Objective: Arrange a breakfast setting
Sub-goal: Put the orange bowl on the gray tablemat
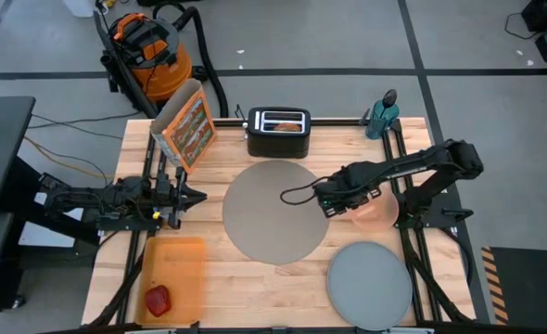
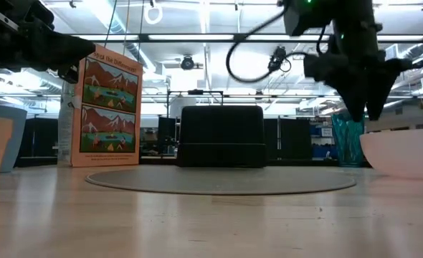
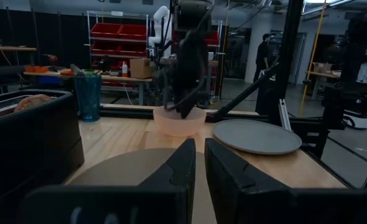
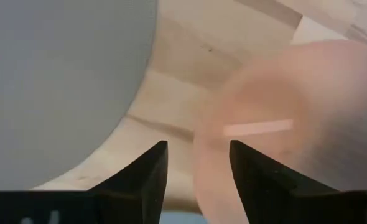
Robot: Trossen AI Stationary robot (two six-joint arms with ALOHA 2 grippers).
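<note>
At about eight o'clock on the light wooden table [image 1: 273, 278] lies a translucent orange rectangular tray [image 1: 176, 269] with a red apple [image 1: 157, 299] in its near corner. Just above it, at nine o'clock, the left tool [image 1: 192, 197] is held raised with its two dark fingers [image 3: 177, 167] drawn nearly together on nothing, pointing toward the table's centre. Behind it, at ten o'clock, a picture-printed cardboard box [image 1: 188, 125] stands upright.

The large round grey-brown mat [image 1: 276, 211] lies flat at the centre. At twelve o'clock, just beyond its far edge, sits a black two-slot toaster [image 1: 278, 131] with bread in it. At five o'clock, near the mat's rim but apart from it, lies the smaller round grey plate [image 1: 369, 282], bare on top.

At three o'clock the right tool [image 1: 334, 200] hangs over the strip of wood between the mat and the pink translucent bowl [image 1: 375, 211], jaws parted and gripping nothing; in the right wrist view one finger [image 4: 258, 171] stands at the bowl's rim [image 4: 277, 130]. The bowl sits upright on the table just beside the mat's right edge. At one o'clock a teal ribbed cup [image 1: 382, 115] stands in the far corner.
</note>
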